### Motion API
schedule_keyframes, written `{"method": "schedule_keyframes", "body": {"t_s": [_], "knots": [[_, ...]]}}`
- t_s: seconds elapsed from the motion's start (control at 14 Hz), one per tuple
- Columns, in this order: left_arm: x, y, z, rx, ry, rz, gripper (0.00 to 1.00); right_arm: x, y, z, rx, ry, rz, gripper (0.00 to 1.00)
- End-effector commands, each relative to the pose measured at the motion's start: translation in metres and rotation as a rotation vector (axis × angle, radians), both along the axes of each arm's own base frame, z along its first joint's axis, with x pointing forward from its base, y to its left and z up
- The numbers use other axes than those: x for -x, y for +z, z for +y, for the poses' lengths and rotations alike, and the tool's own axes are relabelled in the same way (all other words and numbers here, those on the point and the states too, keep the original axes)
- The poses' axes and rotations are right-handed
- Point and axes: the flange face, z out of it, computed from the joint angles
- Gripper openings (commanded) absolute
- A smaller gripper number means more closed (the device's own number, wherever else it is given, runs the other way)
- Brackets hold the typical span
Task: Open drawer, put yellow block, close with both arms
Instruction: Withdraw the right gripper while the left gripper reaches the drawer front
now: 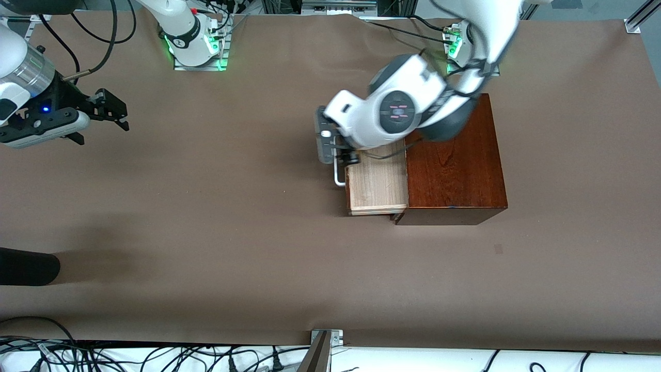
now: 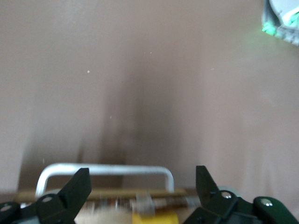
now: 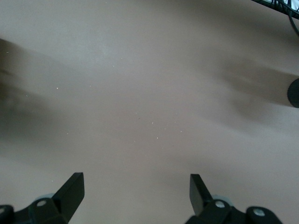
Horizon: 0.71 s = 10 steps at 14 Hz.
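The drawer [image 1: 377, 183] stands pulled out of the mahogany box [image 1: 454, 165], with its white bar handle [image 1: 338, 173] toward the right arm's end. My left gripper [image 1: 342, 151] hangs over the drawer's front edge, open and empty. In the left wrist view the left gripper [image 2: 142, 175] has its fingers spread wide with the handle [image 2: 105, 170] below and beyond them. A piece of the yellow block [image 2: 154, 218] shows in the drawer just inside the front. In the front view the block is hidden under the left arm. My right gripper [image 1: 114, 109] [image 3: 135, 179] waits open and empty over bare table.
A dark rounded object [image 1: 26, 266] lies at the table's edge by the right arm's end. Cables and a metal bracket [image 1: 325, 341] run along the edge nearest the front camera. The right arm's green-lit base [image 1: 193, 41] also shows in the left wrist view [image 2: 280, 18].
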Motion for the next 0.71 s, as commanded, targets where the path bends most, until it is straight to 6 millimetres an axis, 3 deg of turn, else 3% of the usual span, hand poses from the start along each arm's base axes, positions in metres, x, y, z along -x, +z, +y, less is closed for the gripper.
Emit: {"method": "schedule_keyframes", "body": {"t_s": [0.0, 0.14, 0.29, 0.64], "knots": [[0.012, -0.031, -0.040, -0.052, -0.142, -0.138, 1.00, 0.003, 0.007, 0.002, 0.003, -0.004, -0.021, 1.00], [0.024, -0.056, -0.054, -0.119, -0.221, -0.190, 1.00, -0.003, 0.007, 0.002, 0.010, -0.005, -0.028, 1.00], [0.025, -0.066, -0.053, -0.139, -0.233, -0.190, 1.00, -0.005, 0.008, 0.001, 0.012, -0.006, -0.042, 1.00], [0.024, -0.083, -0.018, -0.347, -0.293, -0.127, 1.00, -0.012, 0.011, -0.004, 0.051, 0.002, -0.039, 1.00]]}}
